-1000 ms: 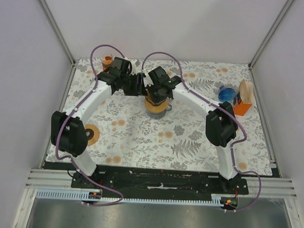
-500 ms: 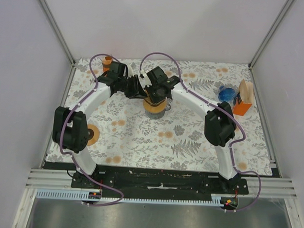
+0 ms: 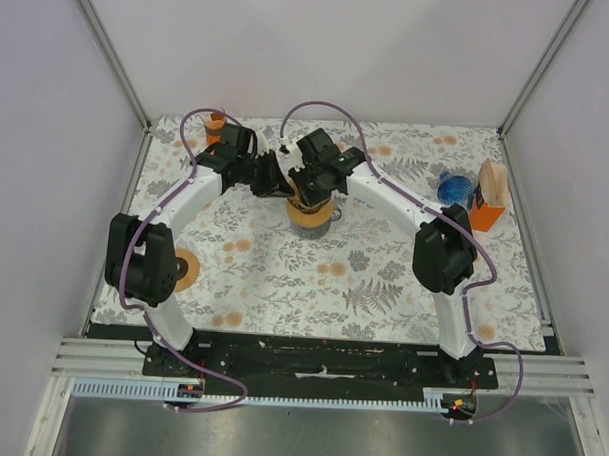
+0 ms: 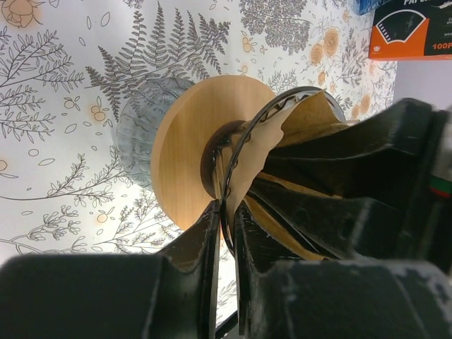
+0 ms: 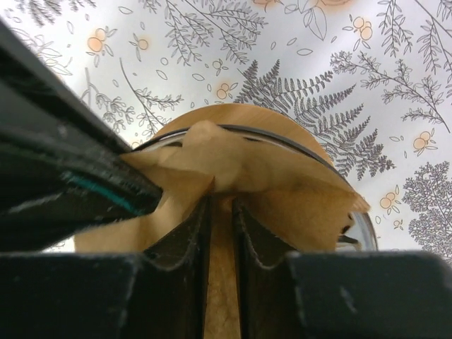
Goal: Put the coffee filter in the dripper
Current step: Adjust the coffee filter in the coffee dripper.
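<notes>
Finds the brown coffee filter sitting crumpled inside the dripper, above its wooden collar. Sees the left gripper pinched narrow on the filter's edge at the dripper's rim. Sees the right gripper slightly parted inside the dripper.

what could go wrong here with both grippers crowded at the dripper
1. The left gripper pinches the coffee filter edge at the rim of the dripper; pulling away could drag the paper out or tip the dripper.
2. The filter looks creased and uneven in the right wrist view, so it may not seat flat.
3. The right gripper sits at the filter right beside the left one; the two could collide.
</notes>
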Action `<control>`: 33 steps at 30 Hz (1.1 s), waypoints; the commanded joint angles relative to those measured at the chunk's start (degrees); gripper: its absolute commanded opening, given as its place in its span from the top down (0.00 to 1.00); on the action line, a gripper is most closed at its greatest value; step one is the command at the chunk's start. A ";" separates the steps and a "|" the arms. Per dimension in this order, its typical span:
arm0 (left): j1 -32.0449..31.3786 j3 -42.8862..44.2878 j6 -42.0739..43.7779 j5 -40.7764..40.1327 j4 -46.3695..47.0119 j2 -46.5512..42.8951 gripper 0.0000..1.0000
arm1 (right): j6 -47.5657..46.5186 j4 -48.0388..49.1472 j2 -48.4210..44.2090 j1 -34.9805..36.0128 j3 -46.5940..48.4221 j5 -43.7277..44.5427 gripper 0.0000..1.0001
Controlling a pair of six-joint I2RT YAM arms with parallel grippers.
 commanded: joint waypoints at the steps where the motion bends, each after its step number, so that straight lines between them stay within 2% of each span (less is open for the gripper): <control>1: 0.14 -0.47 1.14 -2.33 -0.88 -2.28 0.83 | -1.83 0.22 -5.94 -1.71 2.04 -5.68 0.74; 9: 0.14 0.32 2.01 -2.51 -1.50 -2.63 0.83 | -0.86 3.21 -9.45 -5.84 -0.42 -15.26 0.68; 14: 0.14 0.67 2.36 -2.60 -1.41 -2.89 0.84 | -2.53 10.30 -14.89 -6.46 -4.89 -21.06 0.65; 16: 0.05 0.50 2.45 -2.51 -1.41 -3.07 0.83 | -3.59 15.23 -18.50 -6.54 -8.40 -20.64 0.58; 18: 0.14 0.50 2.46 -2.60 -1.41 -3.07 0.84 | -4.55 18.32 -20.18 -6.54 -10.52 -16.96 0.44; 22: 0.05 0.50 2.45 -2.51 -1.41 -3.07 0.84 | -6.84 17.37 -17.03 -6.63 -9.13 -7.47 0.25; 25: 0.05 0.15 2.54 -2.51 -1.14 -3.33 0.84 | -6.93 13.86 -13.07 -6.63 -6.32 -4.11 0.19; 29: -0.04 -0.12 2.37 -2.25 -0.79 -2.98 0.83 | -6.58 13.23 -9.38 -6.72 -5.35 -6.92 0.16; 31: -0.12 -0.12 2.45 -2.16 -0.79 -2.89 0.84 | -6.75 13.23 -7.88 -6.63 -4.73 -8.76 0.19; 33: -0.12 -0.12 2.54 -2.25 -0.71 -2.89 0.83 | -6.93 13.41 -6.48 -6.63 -3.94 -9.73 0.28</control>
